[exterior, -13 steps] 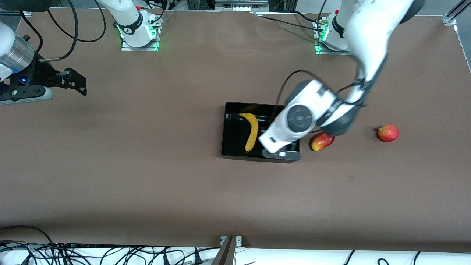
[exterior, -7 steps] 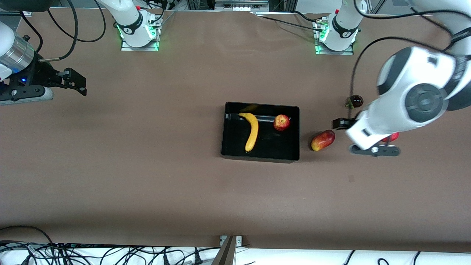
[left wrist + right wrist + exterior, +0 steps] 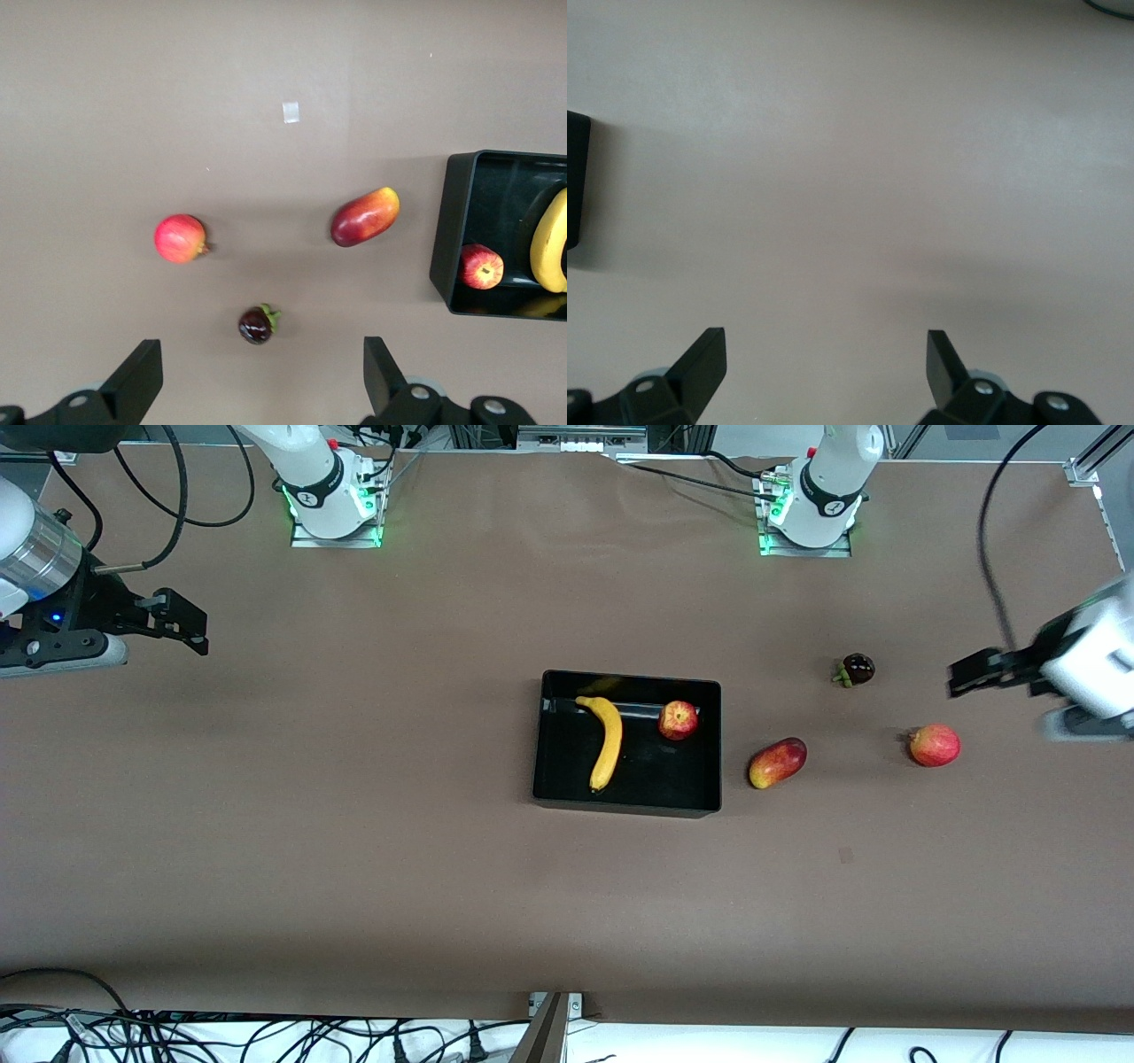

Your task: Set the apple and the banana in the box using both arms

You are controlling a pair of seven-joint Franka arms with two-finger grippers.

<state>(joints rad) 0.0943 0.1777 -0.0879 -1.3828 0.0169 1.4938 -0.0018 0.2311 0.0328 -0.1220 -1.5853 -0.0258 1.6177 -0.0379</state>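
The black box (image 3: 549, 790) sits mid-table. In it lie the yellow banana (image 3: 607, 741) and the red apple (image 3: 678, 720), apart from each other. They also show in the left wrist view: box (image 3: 447, 239), apple (image 3: 481, 266), banana (image 3: 551, 241). My left gripper (image 3: 961, 676) is open and empty, up over the table at the left arm's end; in its own wrist view (image 3: 261, 372) nothing is between the fingers. My right gripper (image 3: 190, 624) is open and empty and waits at the right arm's end; its wrist view (image 3: 824, 363) shows bare table.
On the table between the box and the left arm's end lie an oblong red-yellow fruit (image 3: 777, 763), a pinkish-red round fruit (image 3: 935, 745) and a small dark fruit with a green cap (image 3: 857, 669). Cables run along the table's near edge.
My left arm has swung from over the box out to its own end of the table. The apple, hidden under the arm before, now lies in the box. The right arm has not moved.
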